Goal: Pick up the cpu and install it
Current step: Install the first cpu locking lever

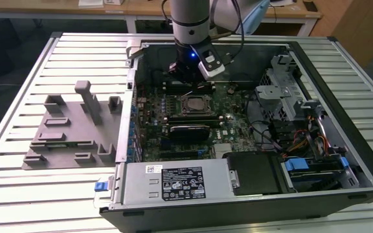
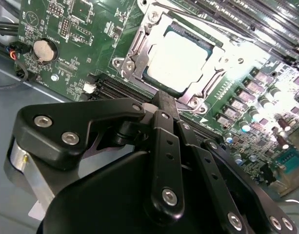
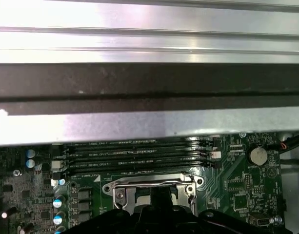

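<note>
You see a white label (image 1: 155,169) and a black label (image 1: 182,183) on the power supply (image 1: 173,182) in the exterior view, their print too small to read. White lettering on the motherboard (image 2: 66,29) in both wrist views stays illegible too.

Silvery cpu (image 2: 181,61) flat in motherboard socket (image 2: 139,46)
</note>
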Controlling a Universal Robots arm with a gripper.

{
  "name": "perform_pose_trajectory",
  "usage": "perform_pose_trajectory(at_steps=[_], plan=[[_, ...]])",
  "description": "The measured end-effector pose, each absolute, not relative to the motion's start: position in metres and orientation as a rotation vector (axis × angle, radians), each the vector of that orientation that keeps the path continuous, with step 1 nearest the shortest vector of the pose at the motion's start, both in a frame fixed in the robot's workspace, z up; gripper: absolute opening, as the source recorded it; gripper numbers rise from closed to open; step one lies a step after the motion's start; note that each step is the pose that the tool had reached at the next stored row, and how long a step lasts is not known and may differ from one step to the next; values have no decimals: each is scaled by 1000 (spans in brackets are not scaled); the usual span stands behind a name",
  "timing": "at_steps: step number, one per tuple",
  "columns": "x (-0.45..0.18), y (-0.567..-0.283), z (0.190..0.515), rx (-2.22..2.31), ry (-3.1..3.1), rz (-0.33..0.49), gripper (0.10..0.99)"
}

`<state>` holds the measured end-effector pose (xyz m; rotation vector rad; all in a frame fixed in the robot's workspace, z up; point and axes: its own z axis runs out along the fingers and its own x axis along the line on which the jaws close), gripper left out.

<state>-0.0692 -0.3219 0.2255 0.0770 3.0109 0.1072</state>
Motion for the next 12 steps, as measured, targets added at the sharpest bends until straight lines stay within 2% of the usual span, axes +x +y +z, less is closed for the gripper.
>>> perform_pose_trajectory(at_steps=[12], plan=[[-69, -316, 219, 79, 3010, 138, 106]])
